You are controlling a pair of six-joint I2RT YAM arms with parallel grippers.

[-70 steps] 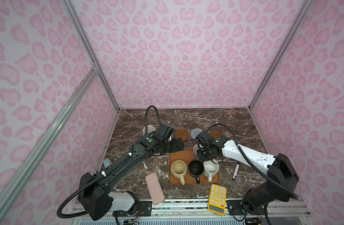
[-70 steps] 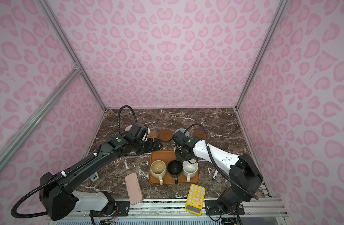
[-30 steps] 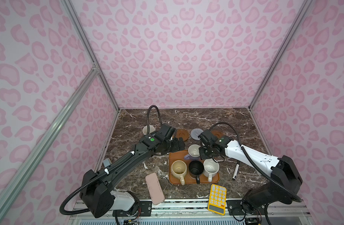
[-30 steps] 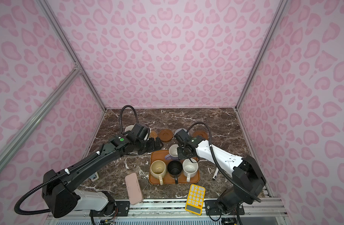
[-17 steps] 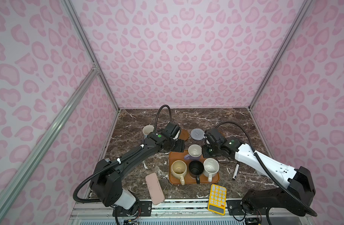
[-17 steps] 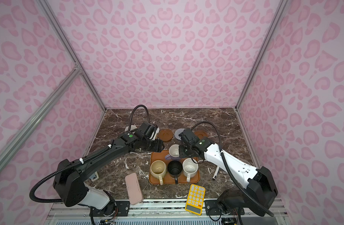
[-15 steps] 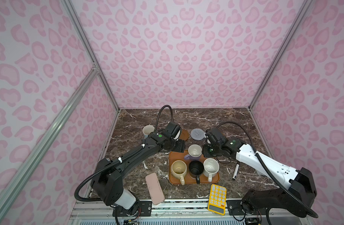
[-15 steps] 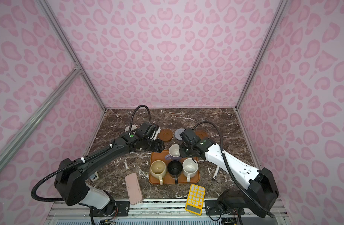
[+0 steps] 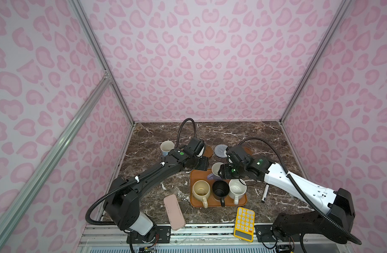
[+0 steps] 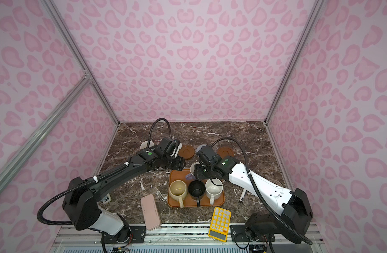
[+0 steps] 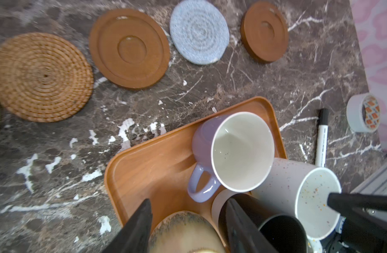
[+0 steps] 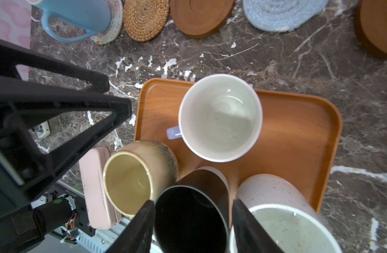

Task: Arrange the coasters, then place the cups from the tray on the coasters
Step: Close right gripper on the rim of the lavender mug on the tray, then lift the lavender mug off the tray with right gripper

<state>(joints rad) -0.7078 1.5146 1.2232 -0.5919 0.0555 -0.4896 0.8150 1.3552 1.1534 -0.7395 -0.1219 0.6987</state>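
**Four mugs on the tray, one on a coaster**

We see a dark marble table (image 9: 243, 133) boxed in by pink-patterned walls (image 9: 199, 65) on aluminium posts (image 9: 96, 57). Along the far side, left to right, lie the off-white coaster (image 12: 113, 24) under the light blue mug (image 9: 167, 147), the rattan coaster (image 11: 40, 76), a brown coaster (image 11: 129, 48), the grey-blue coaster (image 11: 199, 31) and a second brown coaster (image 11: 265, 31).

Nearer, the tray (image 9: 194, 177) carries the lavender mug (image 11: 201, 140) at its far edge. The cream-yellow mug (image 9: 201, 190), black mug (image 9: 220, 190) and speckled mug (image 9: 237, 189) stand along its near edge.

The left gripper (image 11: 188, 201) hangs over the tray's far left corner and the right gripper (image 12: 193, 201) close to the lavender mug. Both have their jaws parted and hold nothing.

In both top views the left arm covers the rattan coaster, and the wrists hide the fingertips. Only an edge of the off-white coaster shows. We cannot identify a small white object (image 12: 42, 129) at the table's left side.
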